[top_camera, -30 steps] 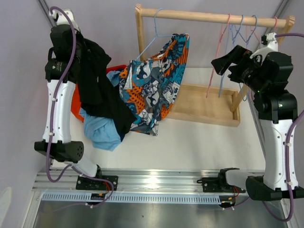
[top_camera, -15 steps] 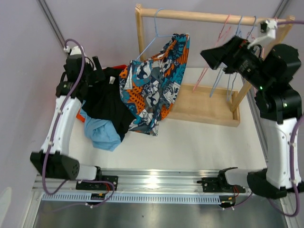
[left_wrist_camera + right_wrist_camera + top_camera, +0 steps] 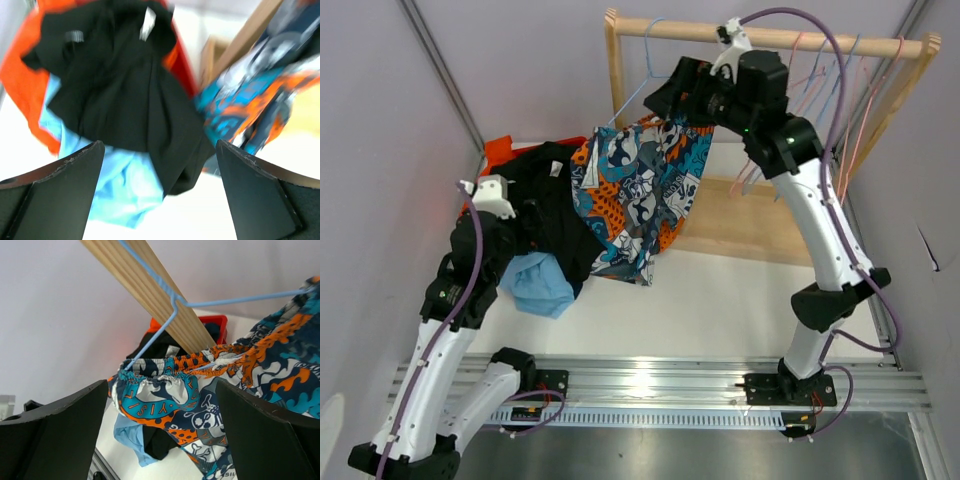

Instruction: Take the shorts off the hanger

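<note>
My left gripper point(image 3: 159, 145) has just let go. A second ago it was clamped on the black shorts point(image 3: 120, 95) and lifted high. Now its jaws stand wide with nothing between them, and the arm has pulled back toward me. The black shorts lie just ahead of and below it, dropped on top of the orange shorts point(image 3: 20, 85) and the light blue shorts point(image 3: 125, 195). I count that pair as done.

Meanwhile my right gripper point(image 3: 161, 390) has swung across from the empty hangers point(image 3: 820, 70) at the far end of the rail point(image 3: 145, 280). It is wide too and holds nothing. It faces the patterned shorts point(image 3: 270, 365), whose gathered waistband sits straight ahead between the fingers, near but not touched as far as I can tell. Those shorts are draped on the blue hanger point(image 3: 170, 315), which hooks over the rail above the gripper.

To my eye this is the last pair on a hanger. Next I'd ease the right gripper forward onto the waistband, close, and pull. The risk is that the wire hanger slips off the rail along with the cloth. I can't make out any navy pair from here.
</note>
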Robot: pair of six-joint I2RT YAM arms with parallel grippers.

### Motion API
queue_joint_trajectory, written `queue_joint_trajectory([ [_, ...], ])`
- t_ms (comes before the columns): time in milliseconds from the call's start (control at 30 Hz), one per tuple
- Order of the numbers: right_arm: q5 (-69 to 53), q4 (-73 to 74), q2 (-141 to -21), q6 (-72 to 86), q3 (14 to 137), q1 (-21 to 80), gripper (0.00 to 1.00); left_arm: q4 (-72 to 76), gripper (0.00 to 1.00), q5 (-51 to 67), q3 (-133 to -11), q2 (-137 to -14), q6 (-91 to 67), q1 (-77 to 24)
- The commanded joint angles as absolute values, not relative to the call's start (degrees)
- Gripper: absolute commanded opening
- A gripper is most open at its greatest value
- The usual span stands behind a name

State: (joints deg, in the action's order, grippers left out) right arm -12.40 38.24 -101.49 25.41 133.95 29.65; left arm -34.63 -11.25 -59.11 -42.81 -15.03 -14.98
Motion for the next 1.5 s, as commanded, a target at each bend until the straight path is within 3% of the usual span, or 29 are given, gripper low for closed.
queue_joint_trajectory([
  [0, -9.3, 33.3, -103.6, 26.1, 137.2, 32.2, 0.96, -36.1, 0.99, -10.0, -55.6, -39.7, -15.6, -15.6],
  [433, 0.7, 22.3, -111.5, 26.3, 138.3, 39.7, 0.9, -34.2, 0.99, -11.0, -47.1, -32.1, -16.6, -16.9],
  [600, 6.4, 19.7, -112.9, 25.4, 137.1, 41.3, 0.81, -33.8, 0.99, -10.6, -46.8, -32.1, -16.5, -17.4],
  [700, 8.5, 17.5, -112.1, 25.3, 134.7, 41.7, 0.55, -33.7, 0.99, -10.5, -46.8, -32.0, -16.4, -17.6],
  [733, 9.0, 17.3, -112.0, 25.3, 134.4, 41.9, 0.42, -33.7, 0.99, -10.5, -46.7, -32.0, -16.4, -17.7],
  [800, 9.8, 16.9, -111.7, 25.2, 134.0, 42.0, 0.33, -33.7, 0.99, -10.5, -46.8, -32.1, -16.4, -17.8],
  [933, 10.5, 17.3, -110.5, 25.0, 132.8, 42.2, 0.03, -33.7, 0.99, -10.9, -46.7, -32.1, -16.4, -18.2],
  [967, 10.6, 17.1, -110.0, 25.0, 132.4, 42.3, 0.0, -33.7, 0.99, -11.0, -46.7, -32.1, -16.4, -18.3],
  [1467, 14.0, 14.0, -85.4, 24.8, 115.5, 42.4, 0.0, -28.4, 0.99, -3.9, -53.9, -33.9, -15.1, -22.3],
])
